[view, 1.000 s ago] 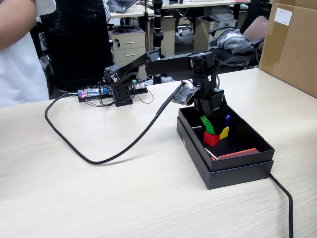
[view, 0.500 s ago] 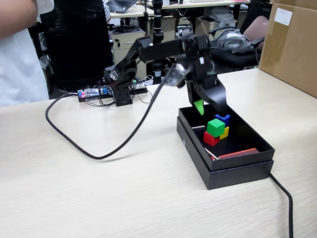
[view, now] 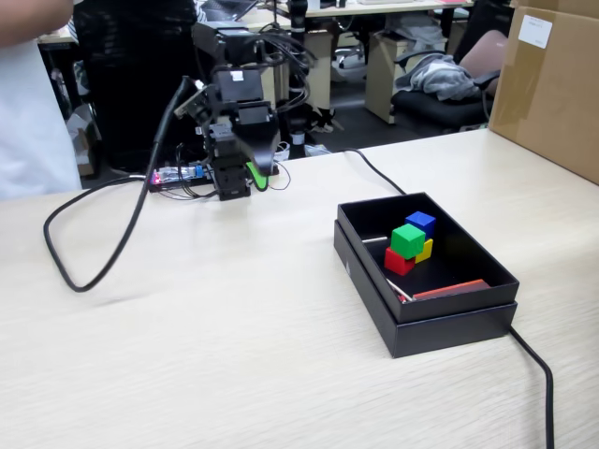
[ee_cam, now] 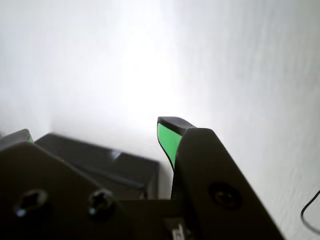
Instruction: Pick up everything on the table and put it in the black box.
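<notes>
The black box [view: 449, 332] stands on the table at the right of the fixed view. All four cubes lie in it in a clump: the green cube [view: 407, 239] on top, the blue cube [view: 420, 223] behind, the yellow cube [view: 426, 250] and the red cube [view: 397, 263] below. My gripper [view: 251, 178] is folded down at the arm's base at the back of the table, far left of the box. In the wrist view my gripper [ee_cam: 95, 132] is open and empty, with a green-padded finger [ee_cam: 169, 140] at the right and a dark blocky part behind the gap.
A big brown carton [view: 552, 84] stands at the back right. A black cable [view: 103, 253] loops over the table's left part and another cable [view: 538, 365] runs past the box's right side. A red strip [view: 449, 289] lies in the box. A person [view: 33, 103] stands at the far left.
</notes>
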